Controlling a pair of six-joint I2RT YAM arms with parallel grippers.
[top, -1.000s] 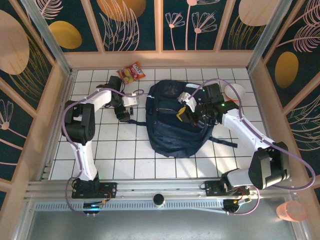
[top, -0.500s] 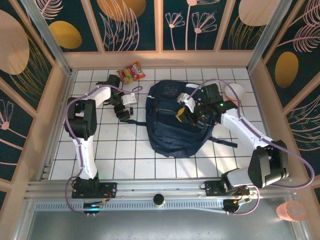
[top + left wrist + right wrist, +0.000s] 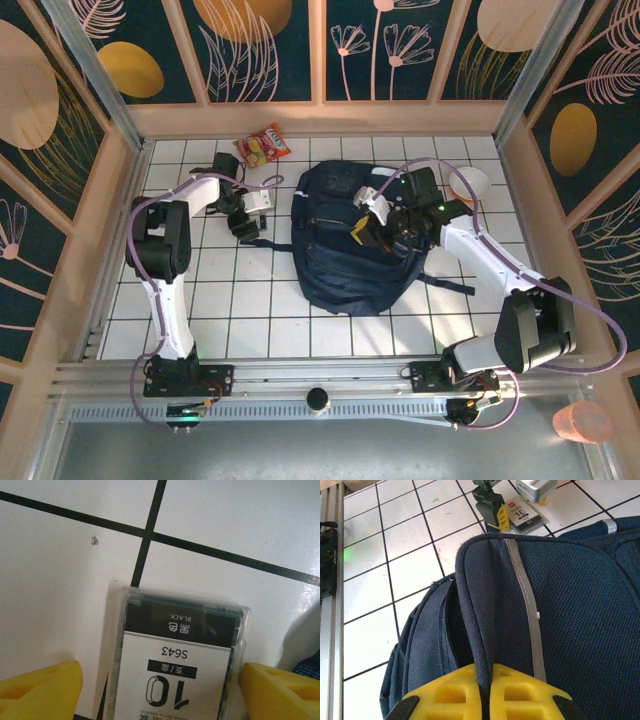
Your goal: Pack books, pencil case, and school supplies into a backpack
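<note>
Backpack (image 3: 345,262) lies in the middle of the white tiled table (image 3: 250,310), its zip gaping along one side. The right gripper (image 3: 487,676) is clamped tight on the raised fabric rim beside that gap, yellow fingers (image 3: 527,692) pressed together over the cloth. To the left, on the tiles just beside the bag, sits a clear box (image 3: 177,665) with a black-and-white label. The left gripper (image 3: 160,682) hangs over it, fingers spread to either side. A snack packet (image 3: 263,147) rests near the back wall.
</note>
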